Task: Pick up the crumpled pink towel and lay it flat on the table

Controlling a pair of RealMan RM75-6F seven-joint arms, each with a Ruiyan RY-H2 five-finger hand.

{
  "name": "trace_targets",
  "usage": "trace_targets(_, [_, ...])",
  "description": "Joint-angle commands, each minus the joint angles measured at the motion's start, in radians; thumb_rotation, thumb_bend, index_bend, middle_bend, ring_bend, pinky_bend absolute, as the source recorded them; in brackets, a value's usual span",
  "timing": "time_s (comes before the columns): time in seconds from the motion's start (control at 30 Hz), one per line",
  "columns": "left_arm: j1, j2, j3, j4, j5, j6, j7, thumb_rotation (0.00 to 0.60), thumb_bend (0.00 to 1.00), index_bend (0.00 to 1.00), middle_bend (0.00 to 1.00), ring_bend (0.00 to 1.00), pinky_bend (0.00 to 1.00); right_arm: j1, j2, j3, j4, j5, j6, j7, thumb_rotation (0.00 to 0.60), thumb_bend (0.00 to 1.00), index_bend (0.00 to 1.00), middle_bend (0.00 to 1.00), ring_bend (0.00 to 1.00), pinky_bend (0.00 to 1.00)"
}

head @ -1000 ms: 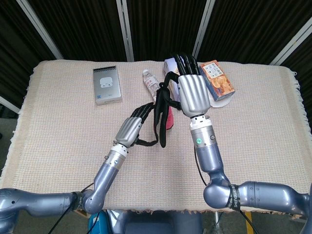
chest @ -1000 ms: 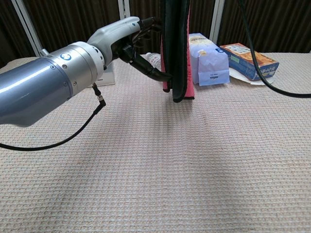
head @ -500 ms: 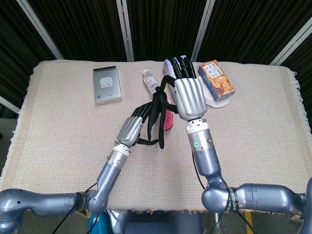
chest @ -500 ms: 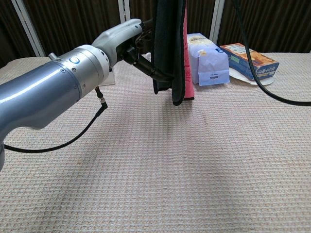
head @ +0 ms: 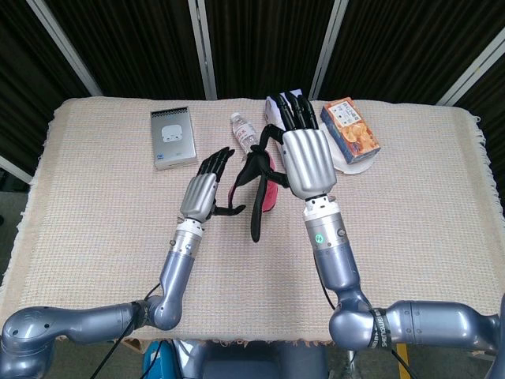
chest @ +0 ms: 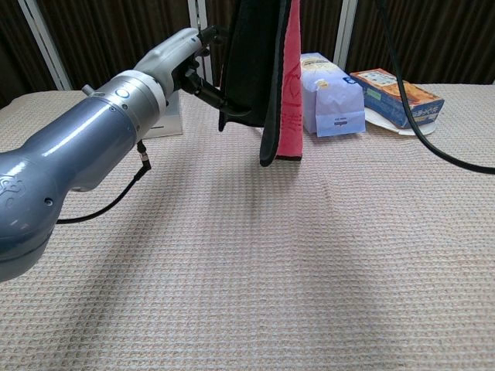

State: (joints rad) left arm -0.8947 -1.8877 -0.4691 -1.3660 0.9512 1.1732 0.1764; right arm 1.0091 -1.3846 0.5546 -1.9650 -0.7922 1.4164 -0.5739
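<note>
overhead, towel (chest: 282, 85) between both hands

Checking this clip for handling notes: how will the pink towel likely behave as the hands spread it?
The towel hangs limp from the right hand, so probably floppy, not stiff. It drapes in folds with a dark side showing, so may stay bunched. The left hand is open beside the towel; it seems light.
</note>
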Motion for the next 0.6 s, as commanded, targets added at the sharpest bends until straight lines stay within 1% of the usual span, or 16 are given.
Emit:
trace_targets(0.03, [-0.006,0.002,-0.015,0.025,-0.01,-0.017,-0.011,0.6,0.09,0.03,0.0,0.0,0.0,-0.001,0.0,-0.002,-0.004,-0.001,0.002,-0.001,0.6,0.46,0.61,0.12,0.0,0.0])
trace_targets(0.1, [-0.01,0.003,-0.024,0.037,-0.016,-0.028,-0.019,0.6,0.12,0.08,0.0,0.0,0.0,-0.001,-0.001,-0.004,-0.004,0.0,0.003,-0.001,0.6,0.46,0.62,0.12,0.0,0.0])
trace_targets(0.23, [-0.019,-0.002,-0.03,0.055,-0.024,-0.045,-0.027,0.6,0.2,0.27,0.0,0.0,0.0,-0.004,-0.002,-0.007,0.002,0.002,0.004,0.001,0.6,0.46,0.64,0.12,0.0,0.0])
trace_targets(0.27, [-0.02,-0.003,-0.029,0.057,-0.023,-0.045,-0.027,0.6,0.21,0.3,0.0,0.0,0.0,-0.004,-0.002,-0.006,0.002,0.003,0.004,0.002,0.6,0.46,0.64,0.12,0.0,0.0])
trace_targets(0.33, [-0.023,-0.01,-0.027,0.068,-0.021,-0.043,-0.026,0.6,0.24,0.41,0.0,0.0,0.0,-0.008,0.001,-0.005,0.003,0.004,0.005,0.006,0.6,0.46,0.64,0.12,0.0,0.0])
trace_targets(0.37, [-0.024,-0.013,-0.027,0.071,-0.021,-0.043,-0.026,0.6,0.25,0.45,0.0,0.0,0.0,-0.009,0.003,-0.005,0.004,0.004,0.005,0.007,0.6,0.46,0.64,0.12,0.0,0.0])
trace_targets(0.43, [-0.024,-0.015,-0.025,0.075,-0.02,-0.042,-0.023,0.6,0.25,0.47,0.0,0.0,0.0,-0.012,0.006,-0.005,0.006,0.004,0.004,0.009,0.6,0.46,0.64,0.12,0.0,0.0])
trace_targets(0.6, [-0.017,-0.009,-0.018,0.074,-0.012,-0.031,-0.018,0.6,0.25,0.44,0.0,0.0,0.0,-0.019,0.014,-0.005,0.012,0.007,0.001,0.018,0.6,0.46,0.64,0.12,0.0,0.0])
